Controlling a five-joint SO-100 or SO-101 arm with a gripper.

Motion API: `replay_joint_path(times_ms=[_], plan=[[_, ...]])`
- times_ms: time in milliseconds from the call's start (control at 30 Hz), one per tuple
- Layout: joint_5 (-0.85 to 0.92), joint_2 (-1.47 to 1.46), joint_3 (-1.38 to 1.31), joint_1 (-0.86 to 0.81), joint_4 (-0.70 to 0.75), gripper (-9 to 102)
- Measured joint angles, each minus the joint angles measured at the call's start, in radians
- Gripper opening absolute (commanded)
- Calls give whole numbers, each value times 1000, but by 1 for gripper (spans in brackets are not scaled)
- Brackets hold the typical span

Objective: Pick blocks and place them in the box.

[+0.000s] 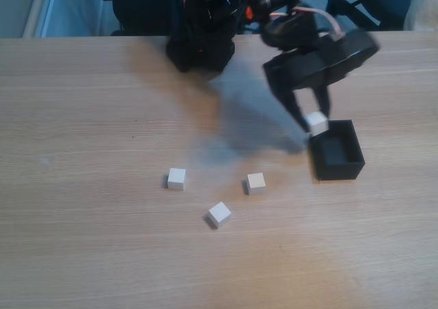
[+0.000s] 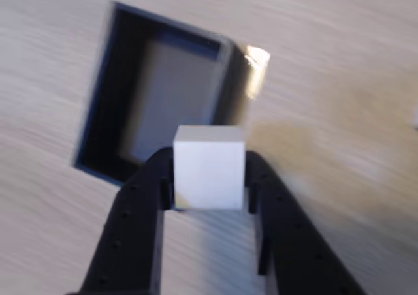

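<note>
Wooden bench (image 1: 102, 117) carries the box (image 1: 337, 152); jaws (image 2: 209, 177) pinch a cube (image 2: 209, 168) by opposite flat faces; it looks light, rigid, smooth-sided.

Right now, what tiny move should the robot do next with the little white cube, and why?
Probably carry it a little further over the black box, then let go. The fingers grip a white cube that in the wrist view sits above the box's near edge, not its middle, so dropping now could hit the rim. Three more cubes wait on the table.
</note>
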State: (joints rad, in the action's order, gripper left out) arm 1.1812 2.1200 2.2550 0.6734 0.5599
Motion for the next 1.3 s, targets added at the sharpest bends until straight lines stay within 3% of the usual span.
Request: replay_joint_path(times_ms=[367,567,1067,1300], plan=[[18,-163,-167,38,38,19],[28,-160,-160,11,77,9],[132,-32,72,-460,66,18],[141,-69,112,-518,8,20]])
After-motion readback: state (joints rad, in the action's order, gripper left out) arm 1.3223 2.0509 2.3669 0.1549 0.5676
